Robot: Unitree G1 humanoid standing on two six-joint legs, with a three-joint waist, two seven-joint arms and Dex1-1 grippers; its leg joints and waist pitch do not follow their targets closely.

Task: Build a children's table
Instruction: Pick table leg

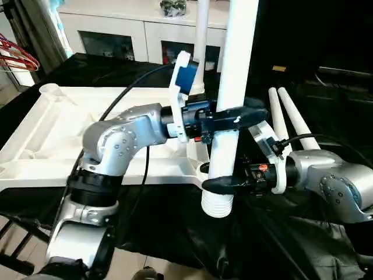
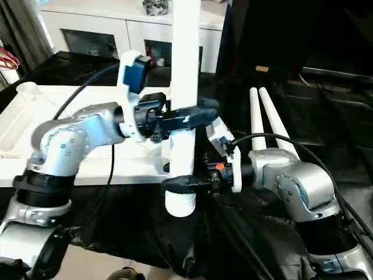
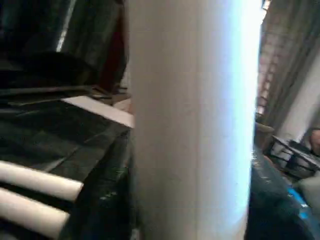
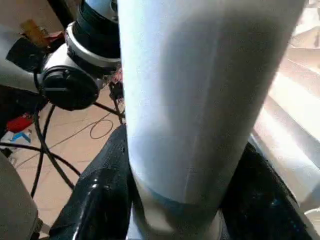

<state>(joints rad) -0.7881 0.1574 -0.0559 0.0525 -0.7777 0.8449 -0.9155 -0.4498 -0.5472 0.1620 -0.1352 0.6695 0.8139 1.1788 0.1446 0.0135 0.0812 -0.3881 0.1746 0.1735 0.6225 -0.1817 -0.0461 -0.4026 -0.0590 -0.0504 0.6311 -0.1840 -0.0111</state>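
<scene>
I hold a long white table leg (image 1: 239,52) upright in front of me, its ribbed screw end (image 1: 217,205) hanging low above the black cloth. My left gripper (image 1: 228,119) is shut on its middle. Lower down, just above the screw end, my right gripper (image 1: 220,185) is shut on the same leg. It looms close in the wrist views (image 3: 190,125) (image 4: 200,100). The white table top (image 1: 46,128) lies underside up to my left, and another leg (image 1: 201,35) stands upright at its far right corner, behind the left gripper.
Two loose white legs (image 1: 289,119) lie side by side on the black cloth (image 1: 326,87) at the right. A white cabinet with glass doors (image 1: 116,29) stands behind the table top. Red hangers (image 1: 17,58) hang at the far left.
</scene>
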